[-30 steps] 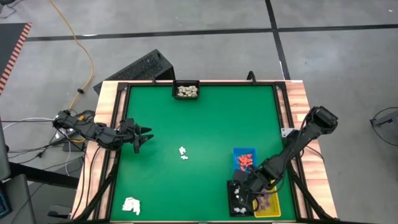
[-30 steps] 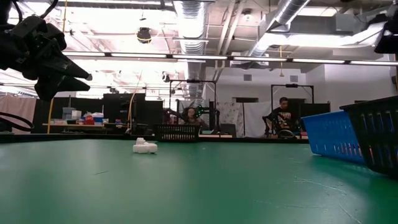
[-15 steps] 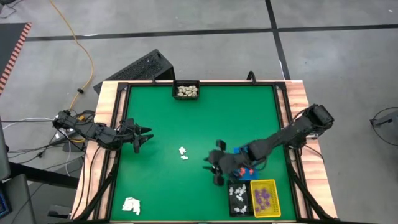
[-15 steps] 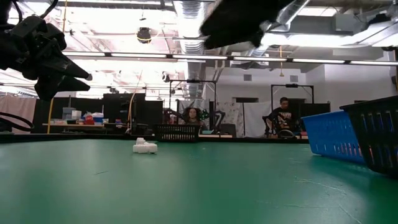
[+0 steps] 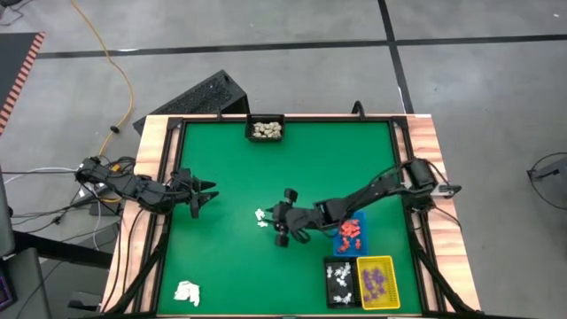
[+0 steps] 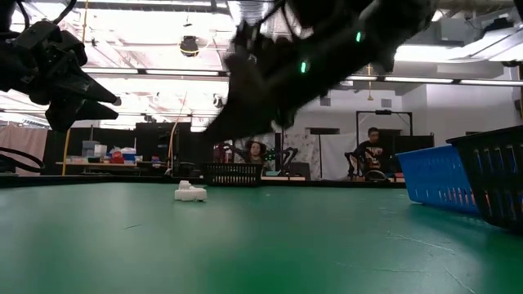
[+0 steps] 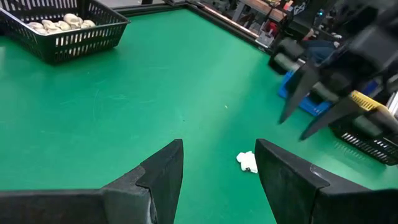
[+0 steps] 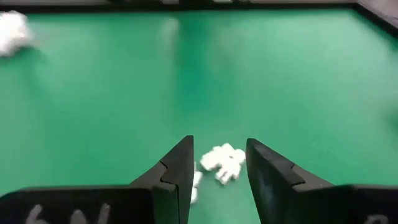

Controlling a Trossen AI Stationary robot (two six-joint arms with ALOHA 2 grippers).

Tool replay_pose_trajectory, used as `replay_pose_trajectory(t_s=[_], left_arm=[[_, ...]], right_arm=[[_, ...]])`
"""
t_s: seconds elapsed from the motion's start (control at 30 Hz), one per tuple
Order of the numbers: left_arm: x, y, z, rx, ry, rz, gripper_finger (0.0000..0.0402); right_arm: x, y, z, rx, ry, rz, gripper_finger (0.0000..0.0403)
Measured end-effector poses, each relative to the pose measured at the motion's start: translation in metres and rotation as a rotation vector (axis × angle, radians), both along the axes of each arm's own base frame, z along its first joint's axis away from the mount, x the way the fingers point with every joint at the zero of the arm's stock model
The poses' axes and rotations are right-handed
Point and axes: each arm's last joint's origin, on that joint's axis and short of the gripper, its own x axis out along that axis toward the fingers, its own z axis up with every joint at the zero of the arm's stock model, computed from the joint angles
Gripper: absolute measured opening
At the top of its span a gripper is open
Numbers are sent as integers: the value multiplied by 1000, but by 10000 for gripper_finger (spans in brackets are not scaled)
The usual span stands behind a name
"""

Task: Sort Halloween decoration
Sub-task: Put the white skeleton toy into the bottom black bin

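The right claw (image 5: pixel 282 227) is held with its fingers parted and nothing between them, just beside the white pieces (image 5: pixel 261 217) lying loose on the green table (image 5: pixel 230 168); in the right wrist view the white pieces (image 8: pixel 222 163) are seen just ahead of the gap. The left claw (image 5: pixel 205 197) is also parted and empty, well apart from the pieces, near the table's left edge. Beyond the right claw from the pieces, orange-red pieces are held in a blue tray (image 5: pixel 350 232), white ones in a black tray (image 5: pixel 340 283) and purple ones in a yellow tray (image 5: pixel 377 283). Cream pieces are held in another black tray (image 5: pixel 265 128) at the far edge.
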Motion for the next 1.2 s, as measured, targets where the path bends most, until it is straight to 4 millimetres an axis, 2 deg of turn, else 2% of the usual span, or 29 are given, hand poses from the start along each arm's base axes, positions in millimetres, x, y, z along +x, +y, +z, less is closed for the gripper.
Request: replay_pose_trajectory(t_s=[0.1, 0.3, 0.63, 1.2], left_arm=[[0, 0, 0, 0, 0, 1, 189], [0, 0, 0, 3, 0, 10, 189], [0, 0, 0, 3, 0, 9, 189], [0, 0, 0, 3, 0, 9, 189]], right_arm=[[4, -5, -15, 13, 24, -24, 144], [8, -11, -31, 18, 41, -44, 144], [10, -20, -30, 16, 38, -65, 144], [9, -17, -30, 12, 43, -55, 144]])
